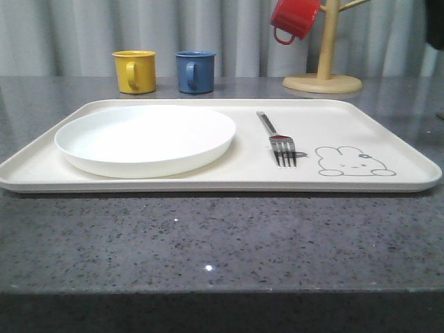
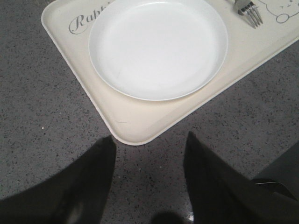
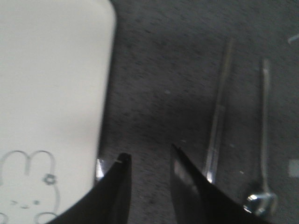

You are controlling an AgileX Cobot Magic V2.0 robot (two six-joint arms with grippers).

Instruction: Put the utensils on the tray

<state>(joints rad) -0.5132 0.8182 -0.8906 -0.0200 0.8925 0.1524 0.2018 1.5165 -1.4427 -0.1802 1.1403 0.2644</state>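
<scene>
Knife [image 3: 218, 116] and spoon [image 3: 263, 140] lay lengthwise on the table [image 3: 168, 70] beside the open, empty right pincer [image 3: 148, 163], parallel to its fingers.

You saw a cream tray [image 1: 388, 128] bearing a grey rabbit drawing [image 1: 350, 161] and grey script lettering [image 2: 86, 21]. The plate [image 1: 146, 139] was plain white, the fork [image 1: 279, 141] shiny silver. The mugs were yellow [image 1: 134, 71], blue [image 1: 195, 71] and red [image 1: 294, 19]. The counter [image 1: 222, 236] was dark grey, speckled white. Both grippers' fingers [image 2: 88, 182] were black.
</scene>
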